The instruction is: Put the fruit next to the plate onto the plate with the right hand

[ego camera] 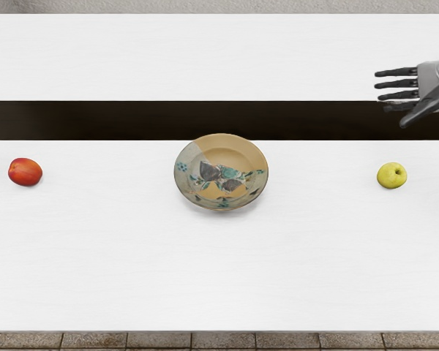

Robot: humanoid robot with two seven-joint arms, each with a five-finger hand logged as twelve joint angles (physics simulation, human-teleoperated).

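We see the right hand (415, 91) at the far right, up over the dark gap (205, 121) behind the white table (219, 270). Its fingers are stretched out and it holds nothing. The left arm does not show.

The plate (219, 139) sits in the middle of the table with no fruit on it. A yellow-green apple (391, 175) lies well off to its right, below the hand. A red fruit (25, 172) lies well off to its left.

We think a few things could go wrong. There are two fruits and neither is really close to the plate, so we could pick the wrong one. The yellow-green apple is on the hand's side, so we guess it is the one to take. It is round and smooth. If the fingers bump it before they close, it may roll away out of reach. If the grip is loose, it may slip and drop on the way. If we let go too high, it may bounce or roll off the shallow plate.

We find no words or labels anywhere. The plate only has a painted picture in blue-green and dark colours, maybe leaves or fruit.
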